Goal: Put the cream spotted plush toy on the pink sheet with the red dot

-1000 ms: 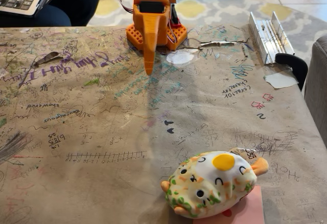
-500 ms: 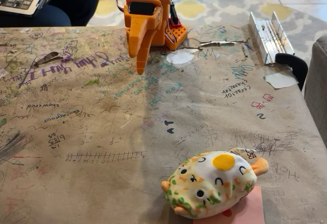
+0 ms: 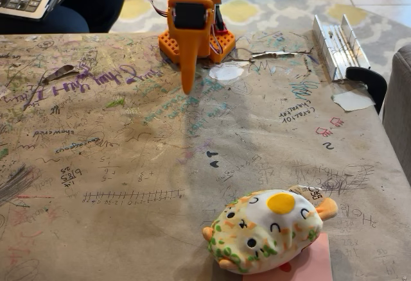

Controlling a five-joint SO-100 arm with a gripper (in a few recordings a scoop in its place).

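**Plush already resting on pink sheet, claw far away**

Cream spotted plush toy lying at the near edge of the table, sitting partly on the pink sheet with the red dot; only a corner of the sheet and a bit of red visible under the toy. Orange claw hanging at the far side, tip pointing down, well apart from the toy, holding nothing. Fingers seen as one narrow point, so looks closed, but cannot tell for sure from this angle.

Judged as nearly finished or finished. For doing it well: check that the toy covers the sheet and does not hang off the table edge. If a correction is needed, approach from above, open wide, grip the soft body at the middle, lift little, shift gently toward the sheet centre. Avoid dragging the paper.
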